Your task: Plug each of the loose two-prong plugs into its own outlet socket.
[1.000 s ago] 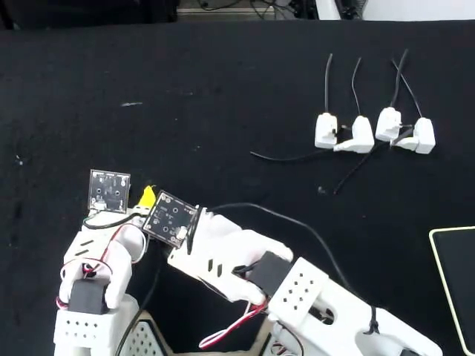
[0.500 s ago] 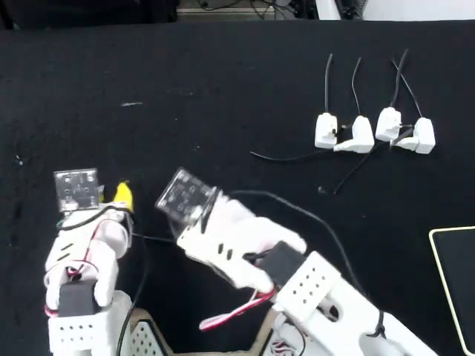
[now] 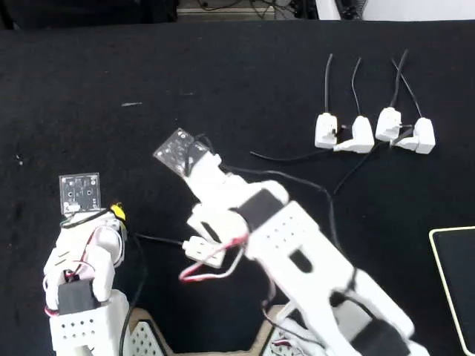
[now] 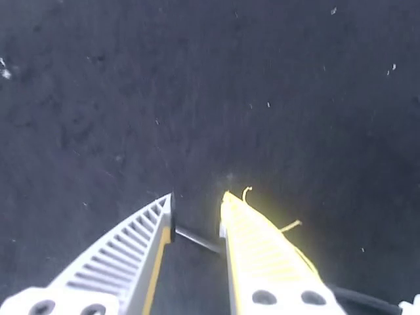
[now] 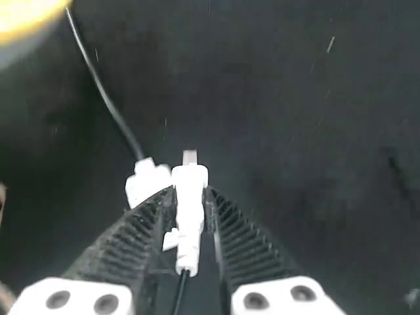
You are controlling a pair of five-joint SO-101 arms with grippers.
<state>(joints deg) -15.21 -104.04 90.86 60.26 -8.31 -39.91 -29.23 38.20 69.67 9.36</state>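
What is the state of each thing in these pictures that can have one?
Left tool: open, a black cable runs through its gap.
Right tool: shut on a white plug.
White plug: gripped; whether it is mated, I cannot tell.
Second white connector: beside the plug, outside the tool, not gripped.
Four white connectors: lying on the table, untouched.

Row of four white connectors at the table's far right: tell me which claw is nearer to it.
Right. The right claw, gripping a white plug, is left of the connectors, near the middle. The left claw sits farther left.
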